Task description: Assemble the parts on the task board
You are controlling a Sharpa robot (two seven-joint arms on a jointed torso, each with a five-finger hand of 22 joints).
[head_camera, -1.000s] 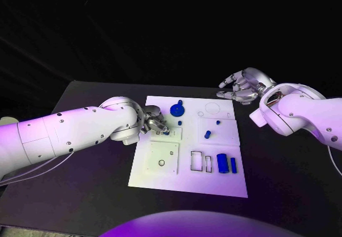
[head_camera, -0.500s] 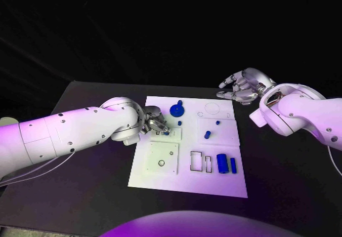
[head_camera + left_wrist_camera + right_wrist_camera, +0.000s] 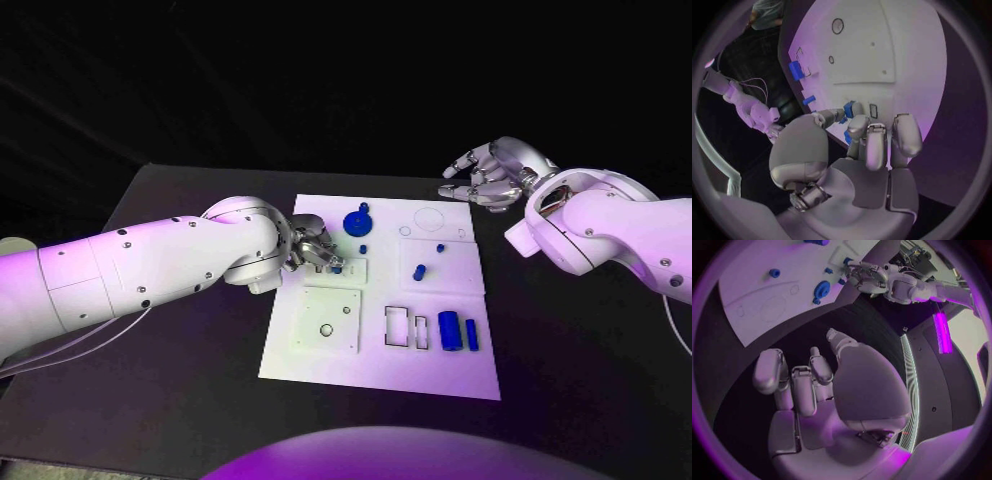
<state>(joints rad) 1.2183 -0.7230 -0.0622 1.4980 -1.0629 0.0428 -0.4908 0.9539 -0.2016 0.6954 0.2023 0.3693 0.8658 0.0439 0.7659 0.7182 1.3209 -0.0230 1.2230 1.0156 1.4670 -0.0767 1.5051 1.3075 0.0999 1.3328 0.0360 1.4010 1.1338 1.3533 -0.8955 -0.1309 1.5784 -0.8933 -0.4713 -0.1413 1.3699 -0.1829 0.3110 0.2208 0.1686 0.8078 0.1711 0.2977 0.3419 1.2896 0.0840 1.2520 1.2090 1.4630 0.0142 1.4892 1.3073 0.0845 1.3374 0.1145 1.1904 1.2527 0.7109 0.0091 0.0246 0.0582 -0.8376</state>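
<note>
At centre of the black tabletop (image 3: 173,200): white rectangular task board (image 3: 378,372). Left hand (image 3: 309,246), at the board's 10 o'clock, pinches a small blue part (image 3: 849,109). Right hand (image 3: 492,173), at 1 o'clock beyond the board, fingers loosely spread, holds nothing. Blue cylinder (image 3: 449,330) at 4 o'clock.

Left hand (image 3: 861,150) pinches small blue part (image 3: 849,109) — over task board (image 3: 904,55).

One board, several blue parts, two hands.
One white board (image 3: 378,370) carries several blue parts (image 3: 449,331); the left hand (image 3: 310,247) and right hand (image 3: 493,173) make two.
</note>
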